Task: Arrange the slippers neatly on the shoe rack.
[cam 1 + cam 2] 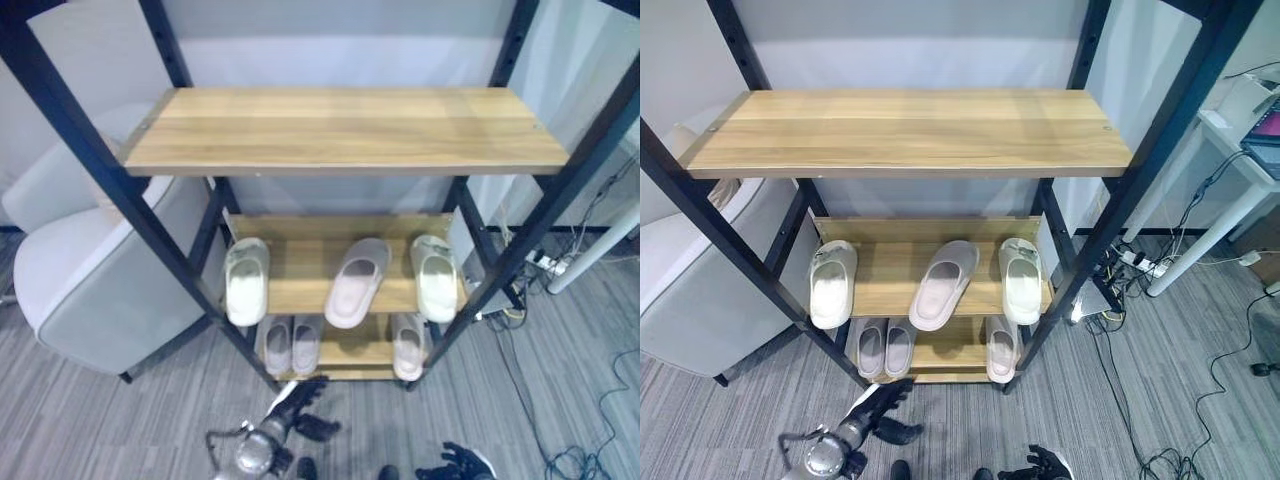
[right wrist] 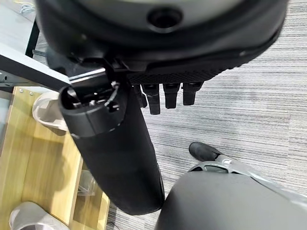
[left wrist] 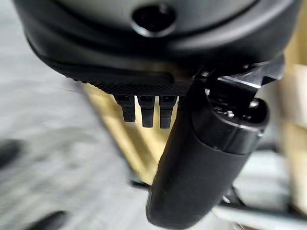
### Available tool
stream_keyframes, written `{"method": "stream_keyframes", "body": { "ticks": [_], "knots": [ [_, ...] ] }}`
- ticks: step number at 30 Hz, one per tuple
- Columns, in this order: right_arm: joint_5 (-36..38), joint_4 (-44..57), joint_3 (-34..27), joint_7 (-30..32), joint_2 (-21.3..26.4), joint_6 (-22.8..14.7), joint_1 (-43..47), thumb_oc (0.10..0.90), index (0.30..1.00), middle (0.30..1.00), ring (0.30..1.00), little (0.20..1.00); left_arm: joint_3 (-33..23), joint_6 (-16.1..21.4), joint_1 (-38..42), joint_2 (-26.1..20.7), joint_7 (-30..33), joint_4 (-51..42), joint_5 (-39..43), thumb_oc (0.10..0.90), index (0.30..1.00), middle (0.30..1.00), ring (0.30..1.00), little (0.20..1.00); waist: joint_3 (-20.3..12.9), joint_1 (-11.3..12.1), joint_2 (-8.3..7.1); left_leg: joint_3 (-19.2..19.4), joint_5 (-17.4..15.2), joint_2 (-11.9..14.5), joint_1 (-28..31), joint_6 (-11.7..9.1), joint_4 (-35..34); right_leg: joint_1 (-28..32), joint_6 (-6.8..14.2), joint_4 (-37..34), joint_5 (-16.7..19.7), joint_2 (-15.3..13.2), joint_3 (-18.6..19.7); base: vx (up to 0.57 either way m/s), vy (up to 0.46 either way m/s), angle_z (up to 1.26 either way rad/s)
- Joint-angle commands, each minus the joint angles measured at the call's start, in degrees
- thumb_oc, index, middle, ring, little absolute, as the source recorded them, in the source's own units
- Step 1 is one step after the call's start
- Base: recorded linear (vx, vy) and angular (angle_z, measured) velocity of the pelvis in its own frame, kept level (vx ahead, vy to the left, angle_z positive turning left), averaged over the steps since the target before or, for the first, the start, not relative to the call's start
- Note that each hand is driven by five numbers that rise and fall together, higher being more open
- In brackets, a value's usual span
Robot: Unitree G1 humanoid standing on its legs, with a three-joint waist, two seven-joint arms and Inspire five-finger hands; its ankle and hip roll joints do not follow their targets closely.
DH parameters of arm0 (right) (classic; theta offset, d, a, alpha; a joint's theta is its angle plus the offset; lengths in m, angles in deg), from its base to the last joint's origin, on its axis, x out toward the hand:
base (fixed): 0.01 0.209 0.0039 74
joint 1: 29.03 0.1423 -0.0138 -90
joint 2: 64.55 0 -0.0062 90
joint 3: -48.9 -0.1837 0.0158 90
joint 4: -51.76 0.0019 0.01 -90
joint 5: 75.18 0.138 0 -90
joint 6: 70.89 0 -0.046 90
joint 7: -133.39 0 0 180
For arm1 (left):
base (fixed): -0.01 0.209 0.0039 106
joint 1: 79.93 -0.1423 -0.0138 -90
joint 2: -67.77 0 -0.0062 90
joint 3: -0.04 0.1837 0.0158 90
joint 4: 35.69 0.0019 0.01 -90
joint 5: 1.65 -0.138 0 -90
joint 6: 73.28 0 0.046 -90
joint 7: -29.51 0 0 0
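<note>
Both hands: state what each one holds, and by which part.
Nothing is held. The left hand and the right hand hang low over the floor with relaxed fingers; the slippers lie on the shoe rack.

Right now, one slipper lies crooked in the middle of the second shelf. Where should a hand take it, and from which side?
Probably by its heel end, from the front of the rack. The crooked slipper lies slanted between two straight ones, and its heel hangs over the middle shelf edge toward the robot, so that end is free. The top shelf likely blocks reaching from above. The left hand hangs low, open.
</note>
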Motion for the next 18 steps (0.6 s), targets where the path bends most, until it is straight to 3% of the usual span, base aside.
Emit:
{"method": "stream_keyframes", "body": {
  "ticks": [1, 8, 18],
  "knots": [
    [-1.95, -2.44, 0.42, 0.02, 3.65, -0.62, 2.00, 0.800, 0.900, 0.900, 0.900, 0.900, -2.26, 2.83, 3.60, 0.47, -2.62, -3.72, 2.22, 0.800, 0.900, 0.900, 0.900, 0.900, 0.89, -0.12, -0.08, -2.48, -4.67, -3.30, 1.27, -0.61, -0.34, -0.51, 3.84, 0.74, -2.95, -0.25, -0.21, 0.00, 0.000, 0.00],
    [-1.09, -1.41, -0.40, 0.34, 3.41, -0.79, 0.96, 0.800, 0.900, 0.900, 0.900, 0.900, -4.60, 3.94, 3.14, -1.85, -1.63, -16.39, 2.85, 0.800, 0.900, 0.900, 0.900, 0.900, 1.12, -0.26, 1.19, -2.20, -4.93, -3.22, 1.69, -0.84, -0.46, 0.29, 4.02, 0.26, -3.49, -0.52, -0.32, 0.00, 0.000, -0.01],
    [-2.00, -0.59, 0.28, 0.69, 3.04, -1.16, 0.20, 0.800, 0.900, 0.900, 0.900, 0.900, -9.43, 5.59, 1.51, -4.80, -1.59, -29.29, 7.33, 0.800, 0.900, 0.900, 0.900, 0.900, 0.60, 0.15, 1.33, -1.95, -5.30, -3.07, 2.30, -0.95, -0.46, 0.89, 4.26, 0.26, -3.70, -0.49, -0.14, 0.00, 0.000, 0.00]
  ]
}}
